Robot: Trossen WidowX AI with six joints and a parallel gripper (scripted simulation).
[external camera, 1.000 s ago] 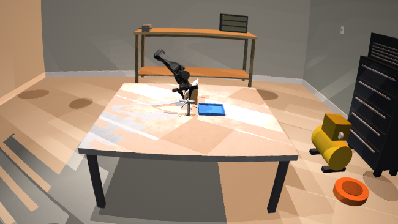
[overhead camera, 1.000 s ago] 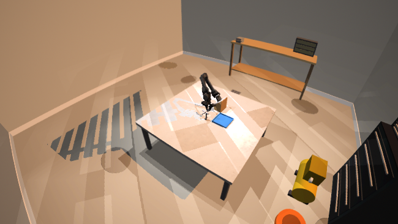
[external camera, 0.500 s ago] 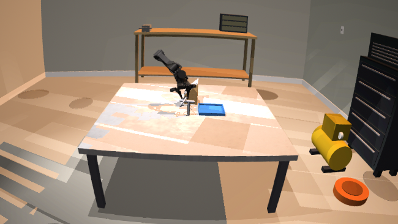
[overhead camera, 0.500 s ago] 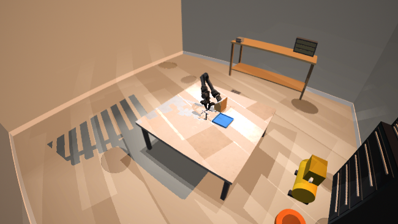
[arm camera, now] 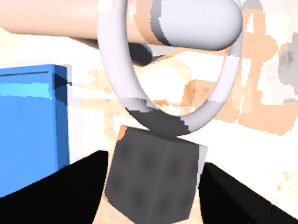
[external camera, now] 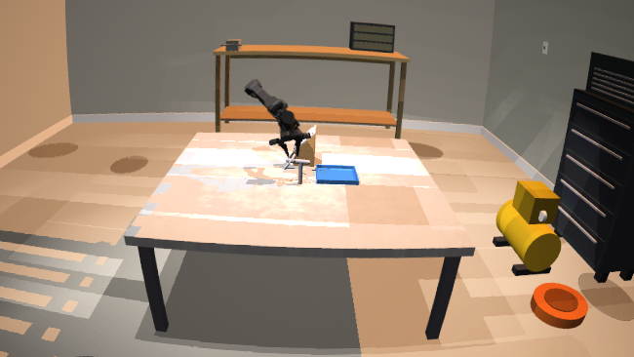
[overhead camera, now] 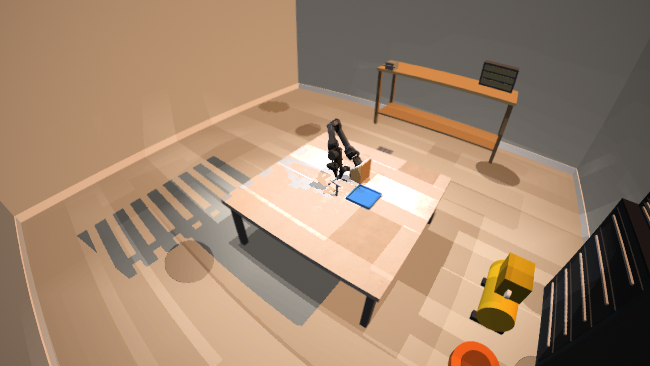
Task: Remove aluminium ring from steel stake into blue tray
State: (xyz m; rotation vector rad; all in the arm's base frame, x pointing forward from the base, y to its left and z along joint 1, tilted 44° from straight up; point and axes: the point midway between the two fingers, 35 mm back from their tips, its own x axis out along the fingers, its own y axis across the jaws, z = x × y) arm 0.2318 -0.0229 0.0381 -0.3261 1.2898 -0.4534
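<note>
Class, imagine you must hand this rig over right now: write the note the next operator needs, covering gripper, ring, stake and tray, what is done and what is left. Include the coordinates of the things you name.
Gripper point(external camera: 293, 152) point(arm camera: 154, 172): jaws shut on the ring's welded tab point(arm camera: 150, 175).
Ring point(arm camera: 112, 55): up at the cross-bar point(external camera: 307, 161) point(arm camera: 200, 22), whose rounded end shows within its outline; whether it is fully clear, I cannot tell.
Stake point(external camera: 300, 175): upright beside the blue tray point(overhead camera: 364, 196) point(external camera: 337, 175) point(arm camera: 30, 130).
Done: tab gripped, ring off the foot.
Left: clear the cross-bar, lay the ring flat in the tray, let go, move away.
</note>
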